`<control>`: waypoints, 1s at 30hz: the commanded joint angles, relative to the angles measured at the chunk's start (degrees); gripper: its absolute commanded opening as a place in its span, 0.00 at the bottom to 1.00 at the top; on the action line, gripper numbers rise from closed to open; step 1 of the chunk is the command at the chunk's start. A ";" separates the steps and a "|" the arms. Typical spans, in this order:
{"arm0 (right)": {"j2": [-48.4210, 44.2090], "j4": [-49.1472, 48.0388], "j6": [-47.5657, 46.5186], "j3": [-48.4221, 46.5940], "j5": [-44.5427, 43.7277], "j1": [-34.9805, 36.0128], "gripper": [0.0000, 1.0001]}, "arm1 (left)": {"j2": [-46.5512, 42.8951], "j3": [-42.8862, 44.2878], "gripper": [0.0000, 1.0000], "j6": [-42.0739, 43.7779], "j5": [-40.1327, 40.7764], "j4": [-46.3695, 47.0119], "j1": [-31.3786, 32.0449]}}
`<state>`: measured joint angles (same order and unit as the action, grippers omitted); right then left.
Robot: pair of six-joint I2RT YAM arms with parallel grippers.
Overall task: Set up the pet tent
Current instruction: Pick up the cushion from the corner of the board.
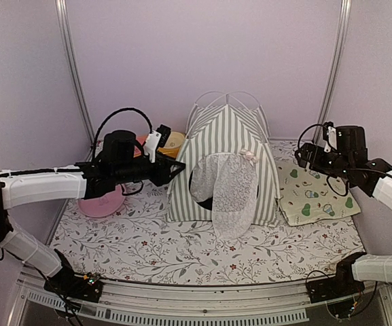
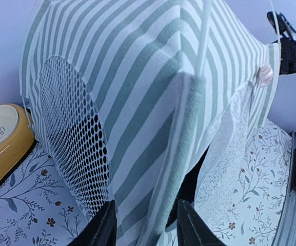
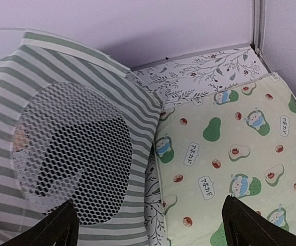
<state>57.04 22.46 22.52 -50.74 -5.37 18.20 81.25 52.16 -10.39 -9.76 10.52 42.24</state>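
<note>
Sage-green and white striped fabric pet tent (image 1: 226, 146) stands upright at the middle of the table on the floral-print table covering (image 1: 148, 244). Its peak points straight up and its door faces the near edge, where the arm bases sit. 1 white lace door curtain (image 1: 233, 197) hangs over the dark opening, with a small pale bow (image 1: 250, 156) at its top. Thin white poles (image 1: 226, 98) arch above the peak, too fine to count. 2 round mesh windows show, 1 on each side wall: the left window (image 2: 71, 148) and the right window (image 3: 73, 159).

The left gripper (image 1: 174, 170) sits at the tent's front-left corner. In the left wrist view its jaws stand partly apart astride the corner seam, and I cannot tell whether they pinch the cloth. The right gripper (image 3: 150, 225) hangs with jaws spread wide and holds nothing, above the gap between the tent's right wall and 1 pale yellow avocado-print mat (image 1: 314, 197), which lies flat just beside the tent.

1 orange double pet bowl (image 2: 1, 143) lies behind the tent's left side, partly hidden by the left gripper, with 1 white dish and part of 1 pink-red dish visible. 1 pink round object (image 1: 100, 202) is mostly visible below the left arm.
</note>
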 commanded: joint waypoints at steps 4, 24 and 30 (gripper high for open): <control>14.55 -10.80 2.07 5.86 8.82 -6.79 0.99 | 1.95 2.92 0.38 1.34 3.68 -0.83 1.04; 47.28 -1.24 -3.96 -9.15 -7.13 0.13 0.99 | 1.62 3.84 0.30 1.45 7.77 -2.14 1.25; 51.37 2.37 -3.86 -10.28 -11.51 1.30 0.99 | 2.46 4.78 0.22 1.43 11.08 -2.96 1.19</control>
<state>104.99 19.73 18.96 -59.96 -12.23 18.92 83.02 55.13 -9.45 -2.02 8.23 42.94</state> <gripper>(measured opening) 0.992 0.240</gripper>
